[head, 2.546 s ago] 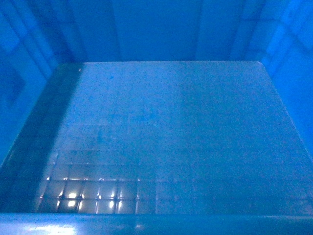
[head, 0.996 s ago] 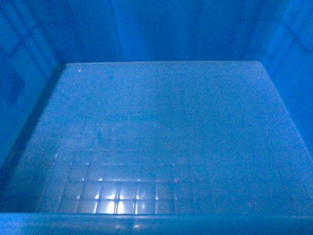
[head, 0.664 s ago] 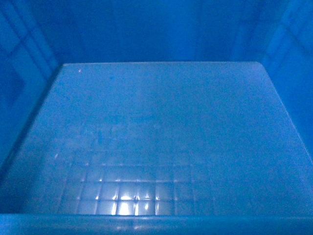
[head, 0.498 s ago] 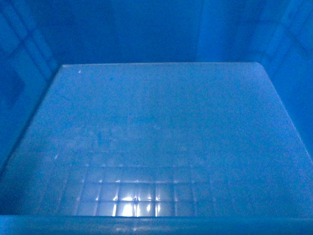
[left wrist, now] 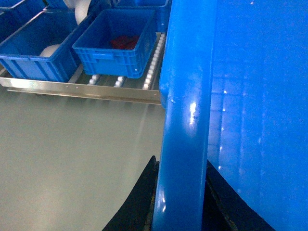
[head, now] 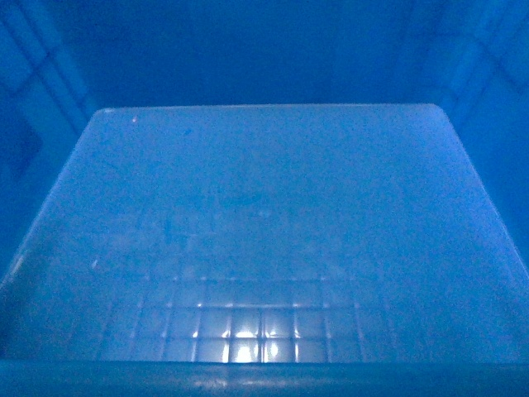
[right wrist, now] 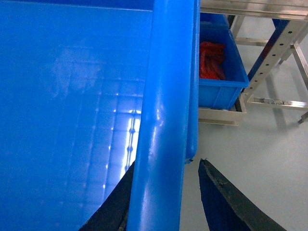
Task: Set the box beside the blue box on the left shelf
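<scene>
The box fills the head view: a deep bright-blue crate seen from above, its gridded floor catching a light glare near the front. My left gripper is shut on the box's thick rim, with a black finger pressed on each side. My right gripper straddles the opposite rim; the inner finger touches it, while the outer finger stands apart with floor showing in the gap. A smaller blue box holding something red sits on a roller shelf ahead and left of the left gripper.
A second blue bin with a white object stands left of that one. In the right wrist view another blue bin with red contents rests low in a metal rack. Pale grey floor lies below the box.
The glare on the box floor has drifted right along the front edge, and the dark shadow along the left wall has faded. The box fills the head view as before.
</scene>
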Tool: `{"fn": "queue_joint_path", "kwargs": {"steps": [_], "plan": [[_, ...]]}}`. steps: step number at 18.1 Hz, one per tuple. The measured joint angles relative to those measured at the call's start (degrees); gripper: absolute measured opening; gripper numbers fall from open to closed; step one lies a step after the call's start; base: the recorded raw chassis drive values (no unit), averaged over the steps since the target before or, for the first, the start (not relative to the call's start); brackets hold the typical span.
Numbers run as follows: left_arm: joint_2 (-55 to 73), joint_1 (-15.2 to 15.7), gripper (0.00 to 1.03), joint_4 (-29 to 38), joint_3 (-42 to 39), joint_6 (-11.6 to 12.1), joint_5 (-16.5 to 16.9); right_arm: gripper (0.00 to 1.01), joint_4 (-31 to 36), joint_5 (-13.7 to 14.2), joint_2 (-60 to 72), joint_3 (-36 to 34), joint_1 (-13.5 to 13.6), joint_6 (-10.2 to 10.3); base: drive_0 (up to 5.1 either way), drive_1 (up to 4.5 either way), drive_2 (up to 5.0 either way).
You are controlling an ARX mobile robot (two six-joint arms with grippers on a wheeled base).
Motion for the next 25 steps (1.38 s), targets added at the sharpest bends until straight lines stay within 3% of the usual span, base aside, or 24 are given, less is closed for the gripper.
{"fn": "queue_joint_path", "kwargs": {"steps": [14, 25], "plan": [[-0.24, 0.13, 0.17, -0.02, 0.00, 0.13, -0.02, 0.33, 0.11, 0.09, -0.07, 0.00, 0.31, 0.02, -5.0, 2.48, 2.5], [-0.20, 0.15, 0.17, -0.04, 0.00, 0.15, -0.02, 0.33, 0.09, 0.09, -0.04, 0.00, 0.31, 0.00, 0.0, 0.00, 0.0]]}}
